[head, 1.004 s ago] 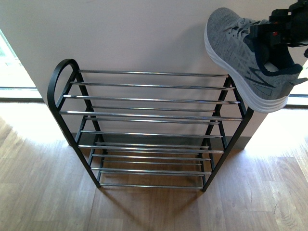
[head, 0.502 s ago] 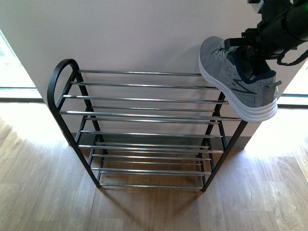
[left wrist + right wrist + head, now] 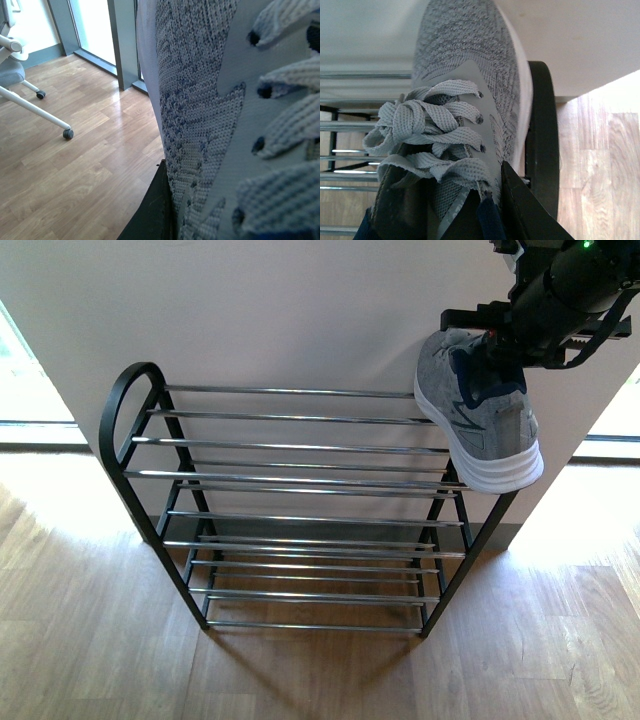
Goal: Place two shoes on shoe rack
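A grey knit sneaker [image 3: 480,415] with a white sole hangs over the right end of the top tier of the black shoe rack [image 3: 300,480], toe toward the wall. I cannot tell whether its sole touches the bars. My right gripper [image 3: 520,335] is shut on its collar from above. In the right wrist view the gripper [image 3: 465,210] grips this sneaker [image 3: 465,60] beside the rack's black side frame [image 3: 542,135]. My left gripper [image 3: 190,215] is shut on the other grey sneaker [image 3: 200,100], which fills its view. It is outside the front view. The pale blue slides are out of view.
The rack stands against a white wall [image 3: 300,310] on a wood floor [image 3: 100,640]. Bright windows flank the wall. In the left wrist view an office chair base with a caster [image 3: 68,134] stands on the floor near a grey window frame [image 3: 120,40].
My right gripper has carried the sneaker left and down from beyond the rack's right side onto the right end of the top tier, turning its toe toward the wall.
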